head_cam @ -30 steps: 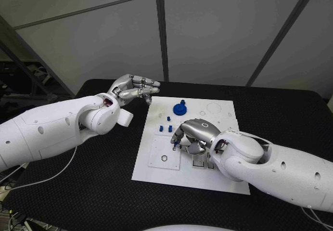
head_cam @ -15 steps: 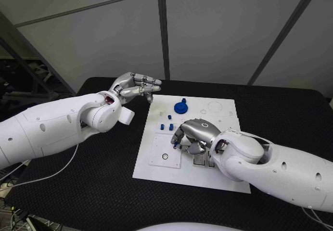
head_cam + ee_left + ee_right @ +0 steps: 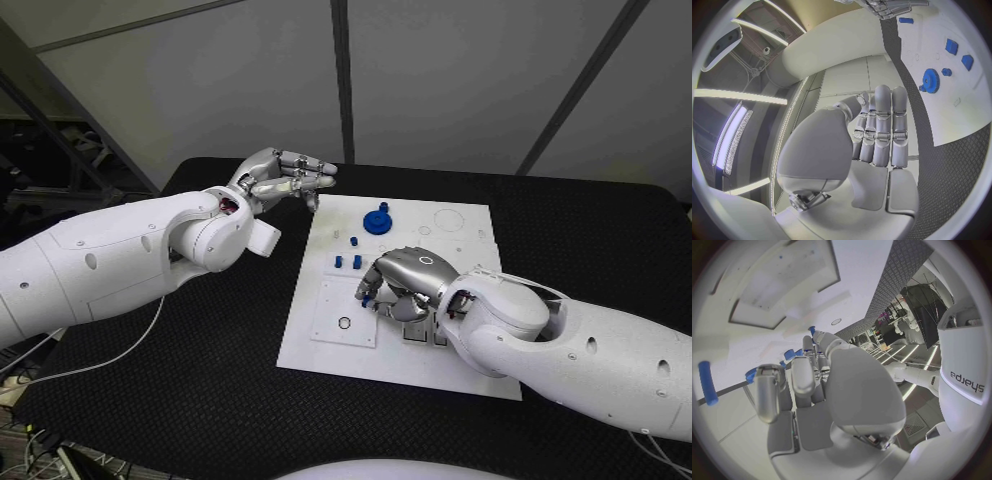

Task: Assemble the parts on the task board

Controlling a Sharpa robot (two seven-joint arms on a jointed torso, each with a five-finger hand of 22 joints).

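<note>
Here, right hand [image 3: 407, 280] low over task board [image 3: 332, 345], fingers curled, holding a small blue peg; left hand [image 3: 281, 180] raised beside board, fingers together, empty.

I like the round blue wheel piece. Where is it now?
In the head view, the round blue piece sits near the task board's far edge, beside the left robot hand.

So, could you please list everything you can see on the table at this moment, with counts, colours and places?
Black textured table: one, under everything.
White flat task board: one, at the table's middle.
Blue round gear-like part: one, on the board's far end.
Small blue peg parts: several, on the board beside the right hand.
Left hand: silver, raised off the board's far left corner, holding nothing.
Right hand: silver, fingers curled down over the board's middle; it holds a small blue peg.
</note>
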